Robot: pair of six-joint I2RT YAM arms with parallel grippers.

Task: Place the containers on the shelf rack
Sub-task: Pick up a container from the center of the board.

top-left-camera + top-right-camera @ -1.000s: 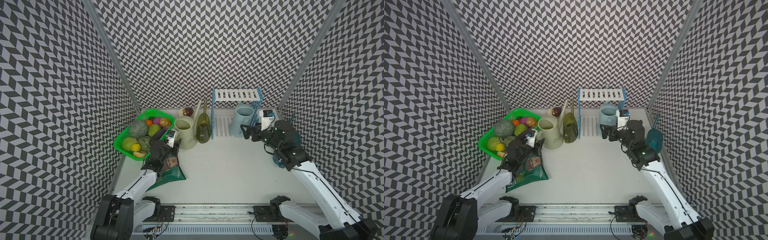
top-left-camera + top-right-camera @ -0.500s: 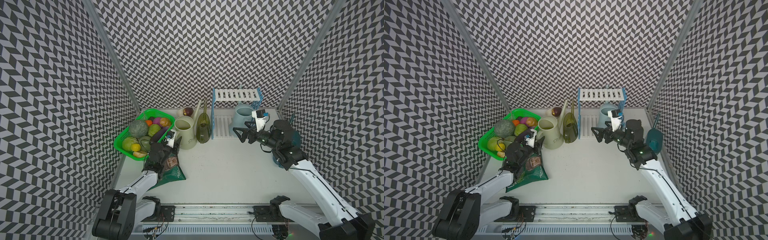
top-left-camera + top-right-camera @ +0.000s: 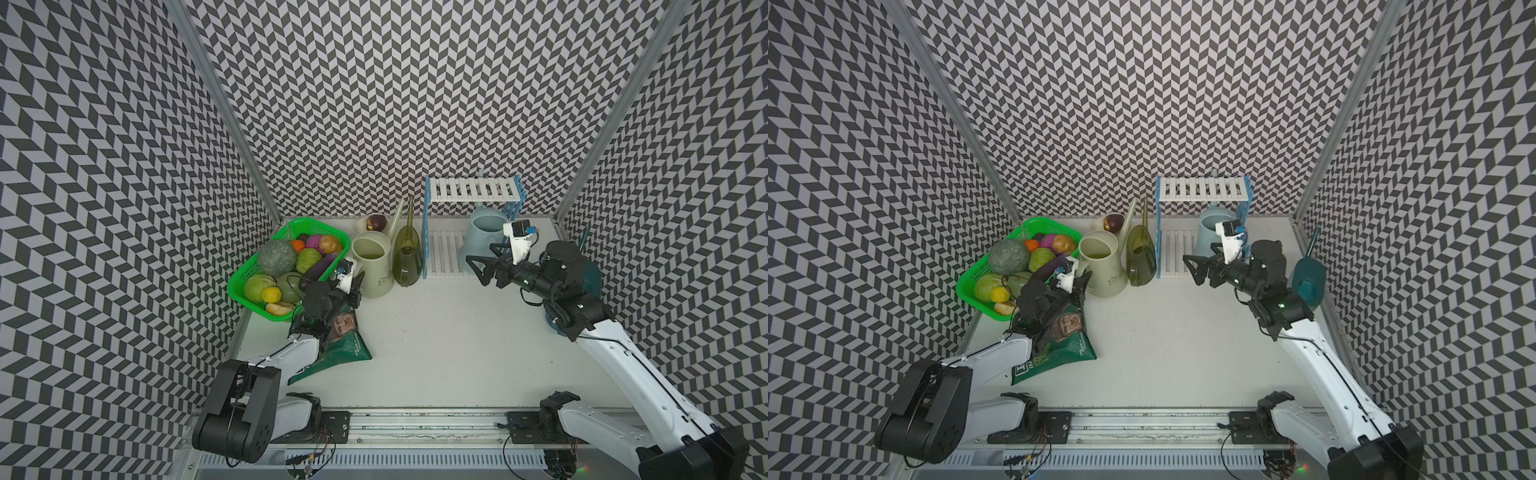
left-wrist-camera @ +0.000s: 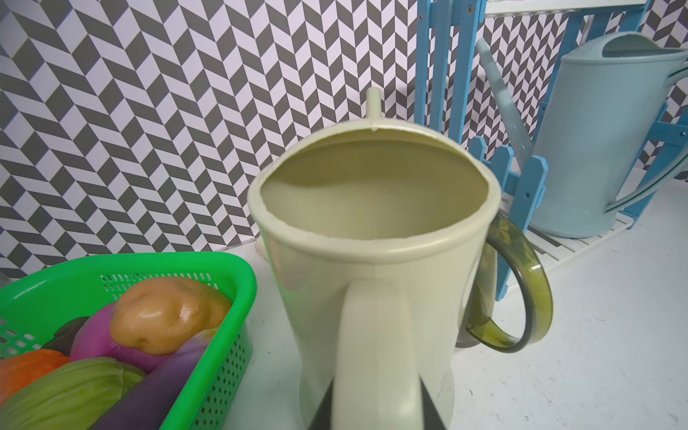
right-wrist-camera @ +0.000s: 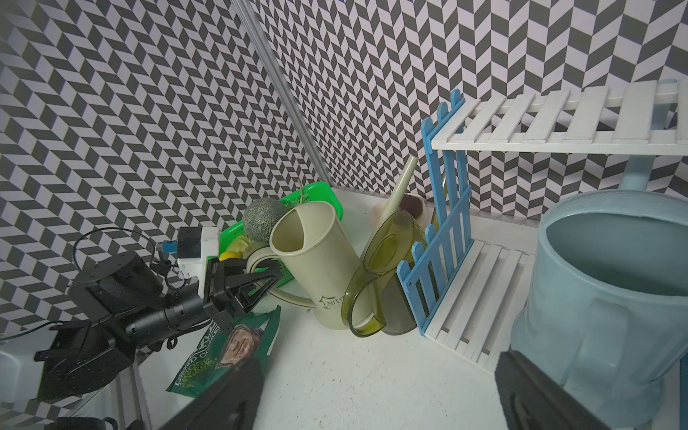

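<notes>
Pinching the cream can (image 3: 373,266) by its handle (image 4: 376,335) with the left gripper (image 5: 260,273): partly spread a second ago, now pressed onto the handle from both sides. Not lifted yet; upright on the table (image 3: 457,353), between the green basket (image 3: 245,291) and the olive-green can (image 3: 407,262), right against the latter, contact unclear. Grasp looks done on that side; lift and carry to the shelf rack (image 3: 473,191) judged next.

Pulled back a little with the right gripper (image 3: 478,271): fully spread, holding nothing, now just in front of the pale blue can (image 3: 484,241) instead of at it. Pale blue can parked upright at the right end of the lower shelf (image 3: 444,257), under the top shelf. Counts as one of four placed.

Off the rack: olive-green can just outside the rack's left side panel; teal can (image 3: 1308,278) by the right wall, behind the right arm.

Watch on lift: cream spout runs alongside the olive spout, near the side panel, so likely snag. Snack bag (image 3: 345,349) under the left arm, no concern.
</notes>
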